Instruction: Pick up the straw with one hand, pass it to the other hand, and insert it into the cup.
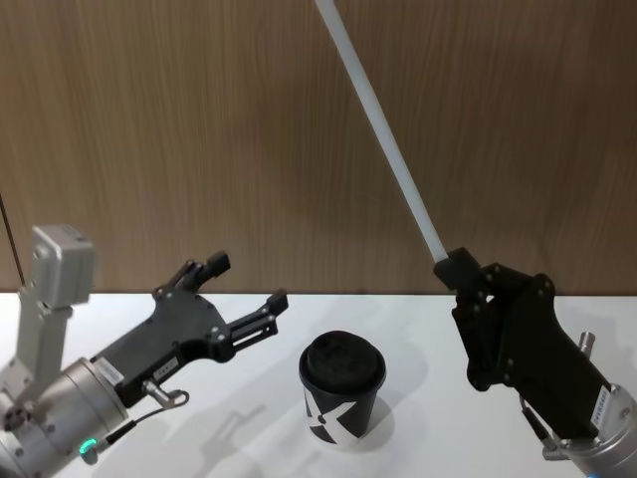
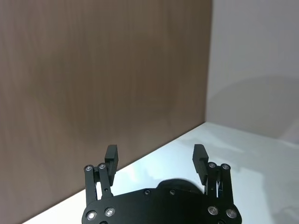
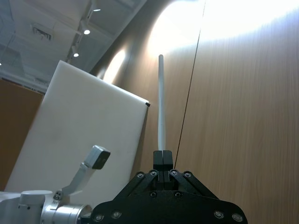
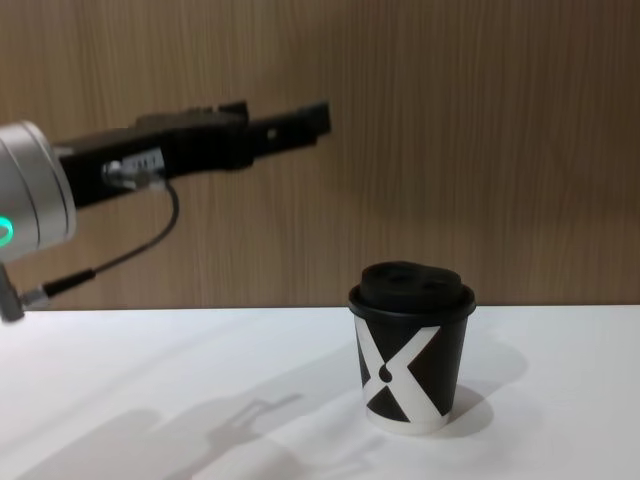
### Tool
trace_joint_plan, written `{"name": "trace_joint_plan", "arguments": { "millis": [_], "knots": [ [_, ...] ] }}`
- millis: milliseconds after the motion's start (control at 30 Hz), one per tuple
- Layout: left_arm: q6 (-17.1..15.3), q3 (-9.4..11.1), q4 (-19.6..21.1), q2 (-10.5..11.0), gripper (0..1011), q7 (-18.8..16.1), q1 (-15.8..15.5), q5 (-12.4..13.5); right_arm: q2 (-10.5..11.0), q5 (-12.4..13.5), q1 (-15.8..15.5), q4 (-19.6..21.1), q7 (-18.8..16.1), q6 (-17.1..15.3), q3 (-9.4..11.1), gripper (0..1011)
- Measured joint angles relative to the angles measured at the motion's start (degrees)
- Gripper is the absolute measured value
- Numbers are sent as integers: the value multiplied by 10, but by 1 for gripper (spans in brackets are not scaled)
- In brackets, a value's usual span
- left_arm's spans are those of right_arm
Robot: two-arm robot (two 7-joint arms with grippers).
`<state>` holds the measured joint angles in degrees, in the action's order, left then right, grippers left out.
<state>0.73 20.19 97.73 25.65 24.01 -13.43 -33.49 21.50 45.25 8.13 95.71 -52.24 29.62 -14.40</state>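
While the right gripper (image 1: 453, 267) is clamped on the lower end of the straw (image 1: 383, 124), high above the right side of the tabletop (image 1: 398, 319), the left gripper (image 1: 247, 281) hangs over the left side with its fingers spread wide and nothing between them, so the step in hand looks to be the handover. The cup (image 1: 341, 393) stands upright on the tabletop between the two arms, its domed lid (image 1: 341, 358) on, below both grippers. To pass it well, the straw should be brought across so its shaft lies square between the left gripper's spread fingers. That spot should be some way above the right gripper's hold, leaving a good free length at the bottom end for going into the cup. The left should clamp firmly before the right lets go, since a thin smooth tube would likely slip or swing if freed early. The straw's long axis is steeply tilted: from the held bottom end it rises and leans toward the robot's left, its top end passing the head view's upper edge. In the right wrist view it stands straight out from the pinched fingertips.
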Motion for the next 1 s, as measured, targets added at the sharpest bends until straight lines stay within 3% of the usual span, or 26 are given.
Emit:
{"name": "trace_joint_plan", "arguments": {
  "millis": [400,1000],
  "knots": [
    [-17,-4,9,5,1003,76,-33,-73,0,1,0,0,0,0,0,4],
    [-35,3,7,-17,1003,153,-81,-166,0,1,0,0,0,0,0,4]
  ]
}}
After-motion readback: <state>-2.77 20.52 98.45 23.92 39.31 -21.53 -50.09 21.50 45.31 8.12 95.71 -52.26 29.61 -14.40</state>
